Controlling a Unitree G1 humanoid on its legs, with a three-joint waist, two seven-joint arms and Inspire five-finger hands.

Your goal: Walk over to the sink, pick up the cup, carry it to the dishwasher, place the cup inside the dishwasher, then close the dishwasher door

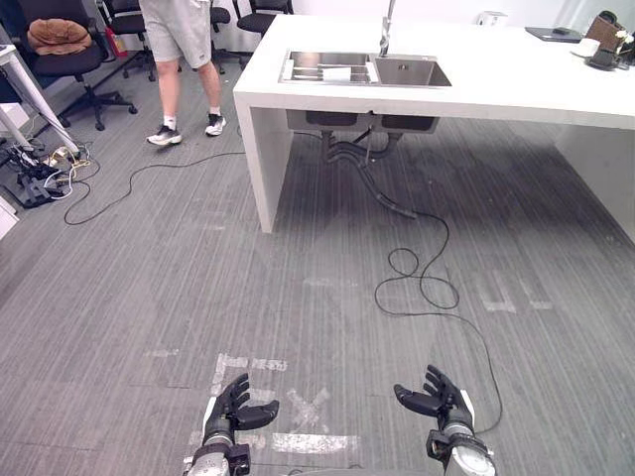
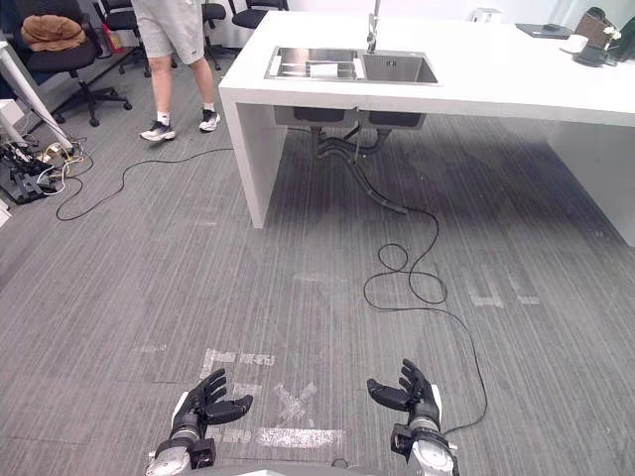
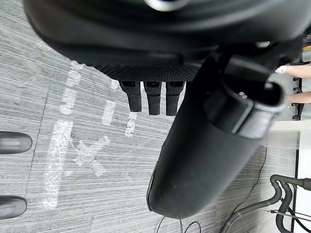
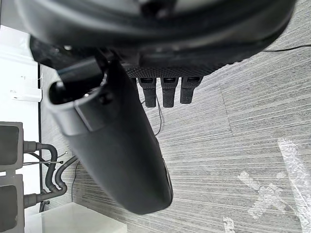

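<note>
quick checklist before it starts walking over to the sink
1. Left hand free for the pickup: ok, fingers relaxed, holding nothing.
2. Right hand free: ok, fingers relaxed, holding nothing.
3. Sink in sight: ok, set in the white counter ahead, well beyond arm's reach, so walking comes first.
4. Cup located: cannot tell, the basins are too far off to make out what is in them.
5. Person away from the route: not ok, standing just past the counter's left end, close to the sink; probably wise to approach slowly.
</note>
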